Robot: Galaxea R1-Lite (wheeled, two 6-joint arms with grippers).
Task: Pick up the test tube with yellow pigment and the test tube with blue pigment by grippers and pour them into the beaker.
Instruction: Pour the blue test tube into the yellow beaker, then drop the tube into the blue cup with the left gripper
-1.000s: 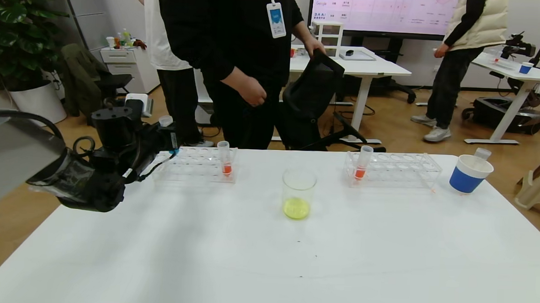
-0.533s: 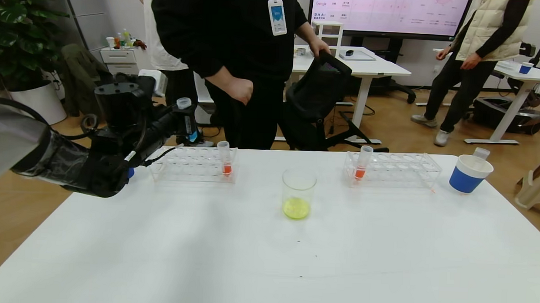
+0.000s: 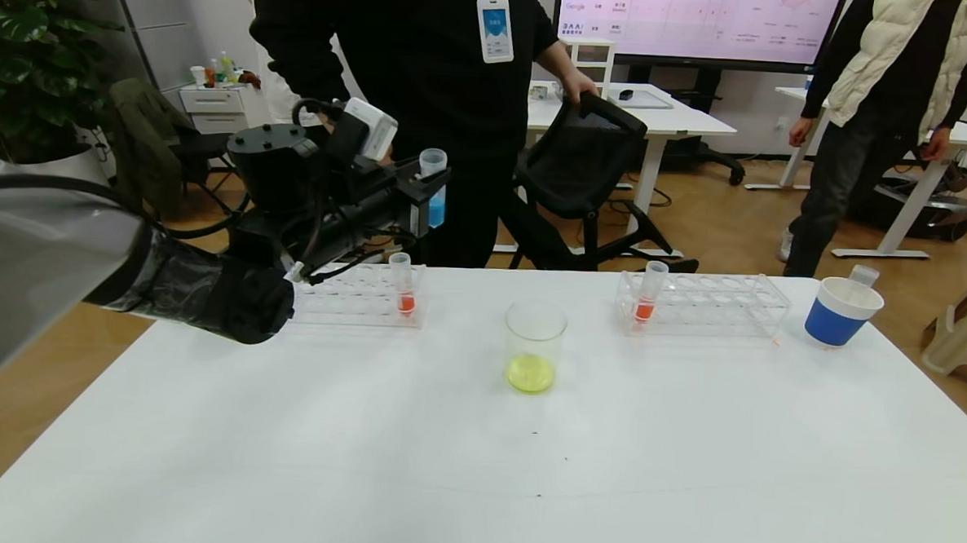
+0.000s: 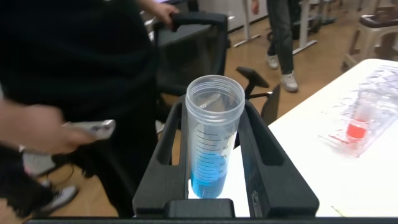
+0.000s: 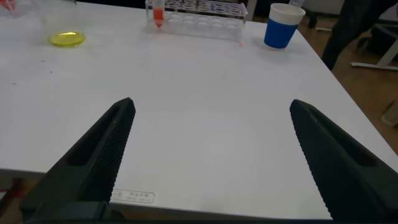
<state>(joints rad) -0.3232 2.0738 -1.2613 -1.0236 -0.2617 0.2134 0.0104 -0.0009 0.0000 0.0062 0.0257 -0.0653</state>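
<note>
1. The left hand (image 3: 421, 199) is raised above the left rear part of the white surface (image 3: 475, 467), over the left tube rack (image 3: 352, 298), and it is pinching the test tube with blue pigment (image 3: 433, 189) between its two black fingers (image 4: 264, 162).
2. The tube stands upright in that grip, open mouth up, with blue liquid filling its lower part; it is well clear of the surface.
3. The beaker (image 3: 535, 347) stands near the middle of the surface, between the two racks, holding a shallow pool of yellow-green liquid.
4. Each rack holds one tube of orange liquid (image 3: 402, 284); the right rack (image 3: 702, 304) sits beyond and to the right of the beaker.
5. A blue-and-white paper cup (image 3: 839, 311) stands just right of the right rack, with a clear tube leaning out of it.
6. The right hand (image 5: 211, 155) shows only in its own wrist view, hanging low over the near right part of the surface, its fingers spread wide around nothing.
</note>
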